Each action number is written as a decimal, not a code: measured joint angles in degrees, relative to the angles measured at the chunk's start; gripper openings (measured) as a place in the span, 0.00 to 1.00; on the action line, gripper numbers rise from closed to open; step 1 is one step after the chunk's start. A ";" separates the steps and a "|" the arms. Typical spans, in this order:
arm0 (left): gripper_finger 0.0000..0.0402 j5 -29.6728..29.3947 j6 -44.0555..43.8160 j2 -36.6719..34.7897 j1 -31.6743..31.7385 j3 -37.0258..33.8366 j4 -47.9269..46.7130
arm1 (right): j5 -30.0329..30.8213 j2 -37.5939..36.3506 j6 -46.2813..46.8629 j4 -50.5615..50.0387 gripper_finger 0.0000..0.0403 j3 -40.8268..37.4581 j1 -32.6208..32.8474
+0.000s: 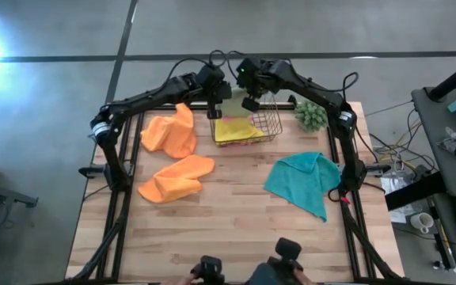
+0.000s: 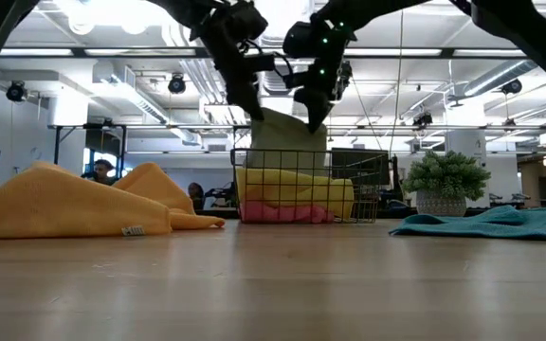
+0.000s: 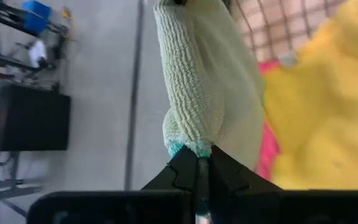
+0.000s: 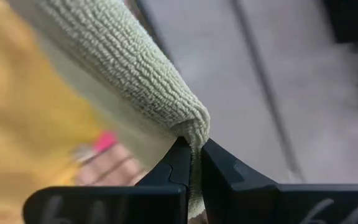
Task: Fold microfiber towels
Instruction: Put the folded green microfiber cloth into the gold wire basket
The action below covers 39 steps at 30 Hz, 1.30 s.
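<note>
A light green towel [image 2: 287, 142] hangs between my two grippers over a wire basket [image 1: 271, 120] at the table's far middle. My left gripper [image 3: 199, 159] and my right gripper [image 4: 192, 147] are both shut on it. In the basket lie a yellow towel [image 1: 238, 131] and a pink towel [image 2: 287, 212] under it. Two orange towels [image 1: 172, 134] [image 1: 176, 179] lie crumpled on the table's left half. A teal towel [image 1: 303, 182] lies spread on the right half. My left gripper pinches a bunched edge of the light green towel with a teal hem [image 3: 184, 148] between its two fingers, coming slanting down from the table's left. The cloth hangs down into the basket's top. My right gripper pinches a gathered fold at the towel's edge [image 4: 194, 127] between its two fingers, slanting down from the table's right. The towel runs off to the other gripper and sags between the two.
A small green fuzzy plant [image 1: 311, 116] stands right of the basket at the far edge. Bare wood lies across the table's near half and middle. Two control handles [image 1: 248, 269] show at the near edge.
</note>
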 joint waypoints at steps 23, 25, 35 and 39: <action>0.00 8.31 -3.33 -0.03 -0.41 0.03 -5.10 | -10.40 -0.71 -4.59 -3.10 0.03 -2.62 -1.63; 0.00 10.81 -5.46 0.21 -1.15 -1.60 -7.35 | -13.56 -0.40 -5.37 -5.03 0.03 -3.64 -1.37; 0.00 12.93 -9.19 0.20 -3.57 -4.83 -14.91 | -29.90 -0.09 -4.01 -8.20 0.03 -8.82 -1.12; 0.00 19.91 -10.74 0.20 -3.73 -4.83 -15.42 | -32.12 -0.09 -3.78 -8.64 0.03 -11.01 -0.76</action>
